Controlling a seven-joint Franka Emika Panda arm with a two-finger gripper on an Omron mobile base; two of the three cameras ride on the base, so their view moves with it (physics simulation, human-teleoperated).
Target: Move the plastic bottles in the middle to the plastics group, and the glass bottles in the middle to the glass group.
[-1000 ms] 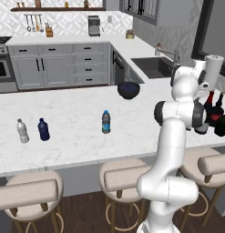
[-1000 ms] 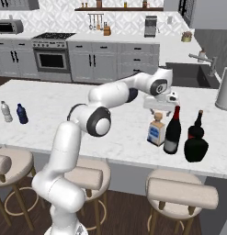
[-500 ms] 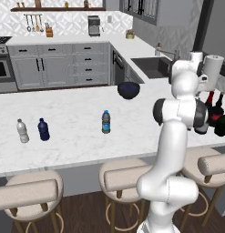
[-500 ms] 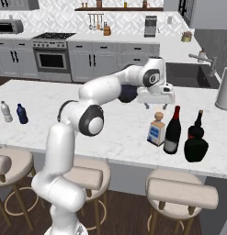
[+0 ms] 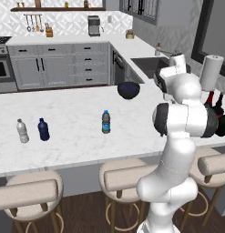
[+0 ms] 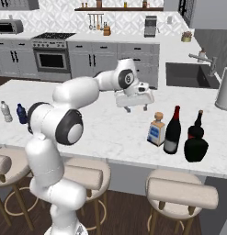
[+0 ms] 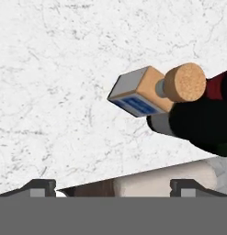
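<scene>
While the gripper hangs above the marble counter, its fingers stand spread wide and pinch nothing. Seen from the hand camera, the two dark fingertips sit far apart at the lower edge, with a stool and the floor between them and marble and bottles beyond.

Squarish clear bottle: upright on the counter, below the hand and off to one side, apart from the fingers. Its tan stopper and blue label show from above in the hand view.

Tall wine bottle: just beside the squarish bottle, on its side away from the hand, red foil neck up.

Squat dark bottle: next along, farther from the hand.

Water bottle: upright at mid-counter, well apart from the hand.

White-capped bottle and dark-blue bottle: side by side near the far end of the counter, farthest from the hand.
</scene>
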